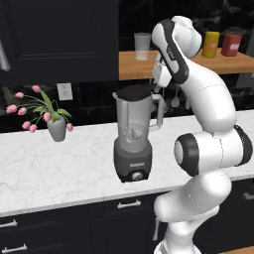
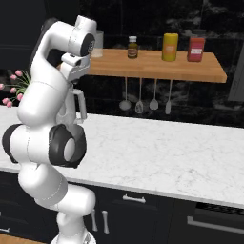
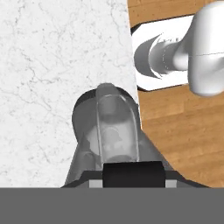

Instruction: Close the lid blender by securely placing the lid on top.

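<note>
The claw [image 1: 158, 88] was clenched on the rim of the lid [image 1: 135, 91], gripping the thin dark cap at its edge on the handle side so that the disc stayed flat over the opening. Directly below the claw, the lid sat at the mouth of the blender [image 1: 134, 136], apparently resting on the jar rather than hovering (full seating could not be confirmed from these views). In the hand view the lid edge [image 3: 133, 173] lay right at the fingertips, with the blender [image 3: 111, 135] and its handle dropping away beneath. Below the jar lay the white marble counter [image 1: 59, 163]. Beyond the claw, at about its height, a wooden shelf [image 1: 228, 62] carried a drinking glass [image 1: 142, 46].
</note>
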